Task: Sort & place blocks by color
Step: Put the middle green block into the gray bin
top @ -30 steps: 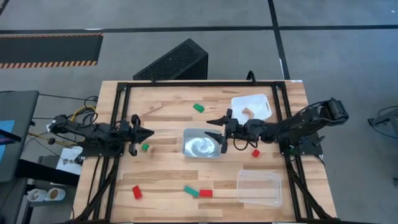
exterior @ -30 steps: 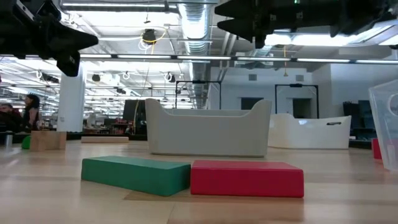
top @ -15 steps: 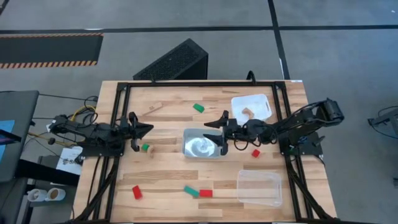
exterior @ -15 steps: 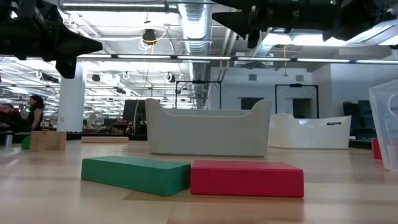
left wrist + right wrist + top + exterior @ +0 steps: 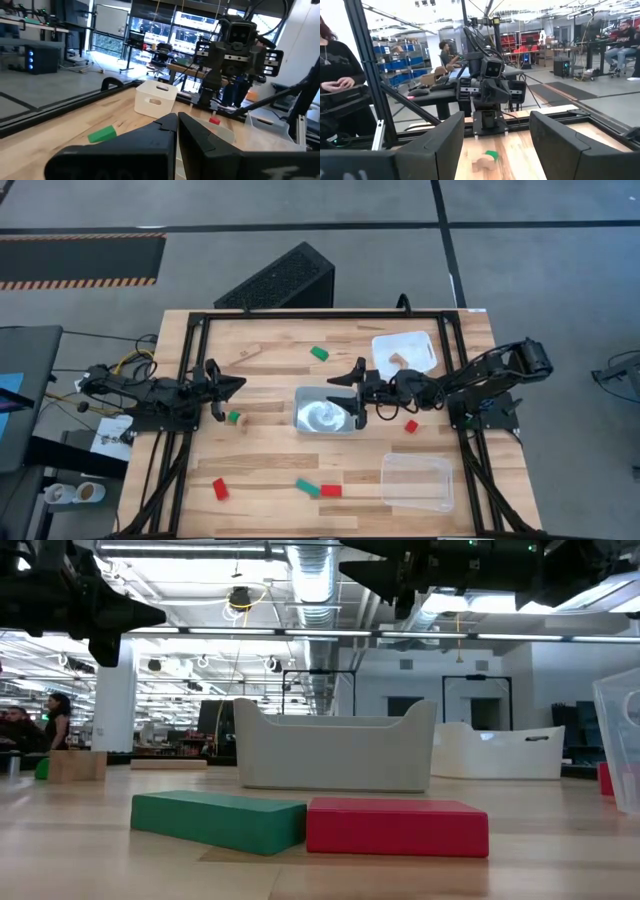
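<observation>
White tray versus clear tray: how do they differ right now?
The opaque white plastic tray sits at the table's far right corner and holds a light wooden block; the clear plastic tray sits at the near right corner and looks empty. Both are rectangular and untouched.

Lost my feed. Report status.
Left gripper shut, empty. Right gripper open above silvery tray. Blocks scattered, unsorted. Nothing blocking.

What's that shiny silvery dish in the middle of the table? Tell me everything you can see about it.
The silvery tray is a shallow rectangle with rounded corners, looking like reflective metal from above. It sits flat near the middle of the wooden table, and no block shows inside it. The right pincer hangs open over its right edge, not touching it as far as I can tell. From table height it looks pale with raised ends.
</observation>
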